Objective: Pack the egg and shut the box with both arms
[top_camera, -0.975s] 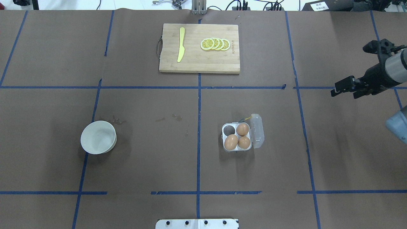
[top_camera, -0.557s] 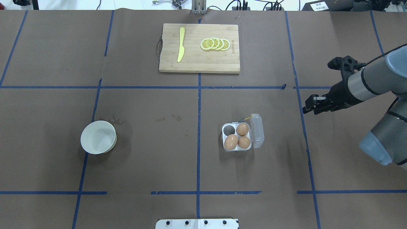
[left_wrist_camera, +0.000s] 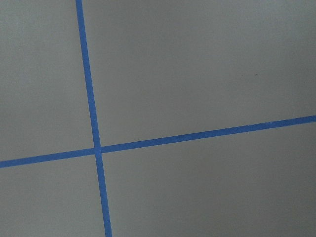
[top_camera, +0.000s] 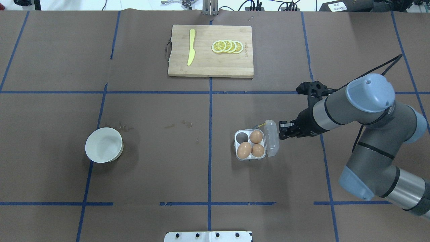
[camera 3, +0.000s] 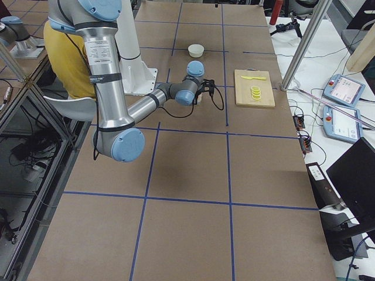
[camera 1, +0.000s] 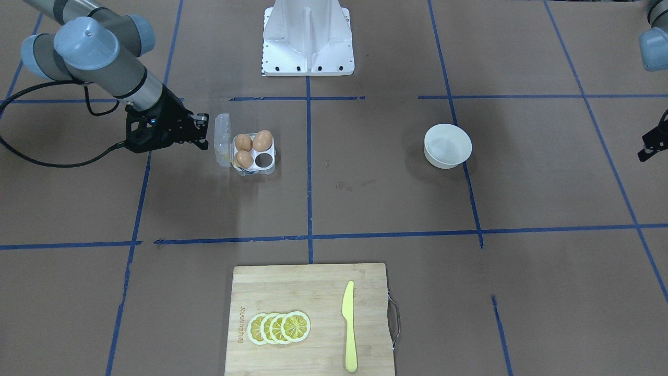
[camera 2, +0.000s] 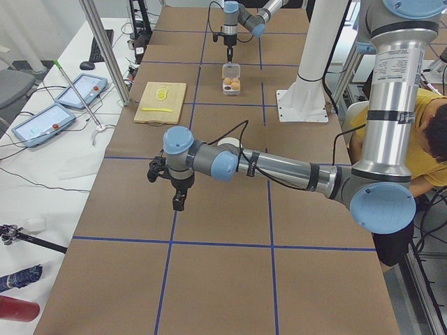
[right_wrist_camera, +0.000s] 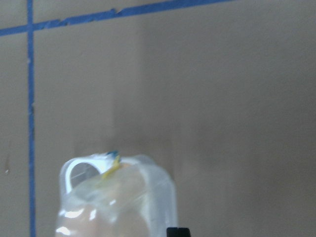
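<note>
Box [top_camera: 241, 137] sits just right of the table's centre, lid [top_camera: 272, 139] swung open toward the right arm, three eggs [top_camera: 244, 150] in their cells, one cell bare. Now the right gripper [top_camera: 281, 131] hovers just beside the lid, jaws apart, holding nothing. Far off past the bowl [top_camera: 103, 145] hangs the left gripper [camera 1: 651, 146]; its jaws, I cannot tell.

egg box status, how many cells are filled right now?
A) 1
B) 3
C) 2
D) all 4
B: in the overhead view three eggs sit in the box, and the fourth cell is plainly empty.
</note>
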